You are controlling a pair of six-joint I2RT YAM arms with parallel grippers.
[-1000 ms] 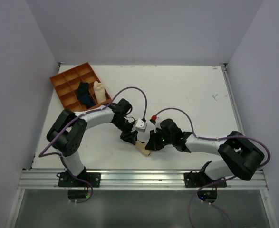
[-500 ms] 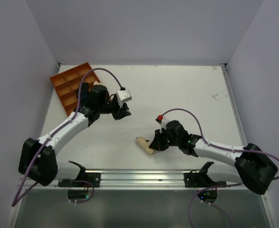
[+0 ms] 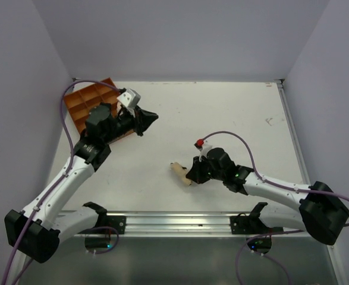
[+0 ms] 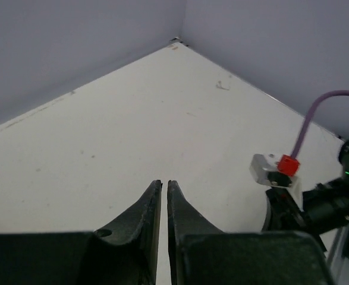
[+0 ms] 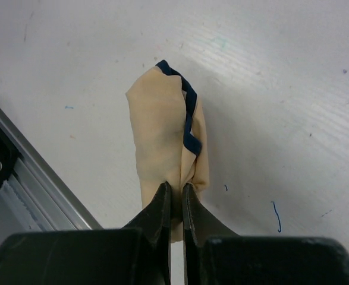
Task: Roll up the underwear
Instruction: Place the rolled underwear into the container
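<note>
While the orange tray (image 3: 81,102) sits at the far left corner of the table (image 3: 233,113), the left arm crosses its near side, so only a few divided cells show and what lies in the covered ones cannot be told.

The underwear (image 3: 179,172) is a small roll of tan cloth held just above the tabletop near the front rail (image 3: 180,221), a little left of centre. From the right wrist camera the underwear (image 5: 162,133) shows as a short, plump bundle with soft folds, and a thin dark edge band runs in a wavy line from its far tip down its right side. Its far end is narrower and folded over; its near end is gathered together.

The right gripper (image 3: 192,174) is raised a little above the table just to the right of the roll. Up close, the right gripper (image 5: 176,193) has its two fingers drawn nearly together on the gathered near end of the cloth, pinching it, while the rest of the roll stretches away from the fingertips above the white surface.

The left gripper (image 3: 152,116) is well apart from the garment, raised beside the tray and pointing toward the table's middle. Its own camera shows the left gripper (image 4: 164,189) with fingers almost touching, only a sliver between them, and nothing held.
</note>
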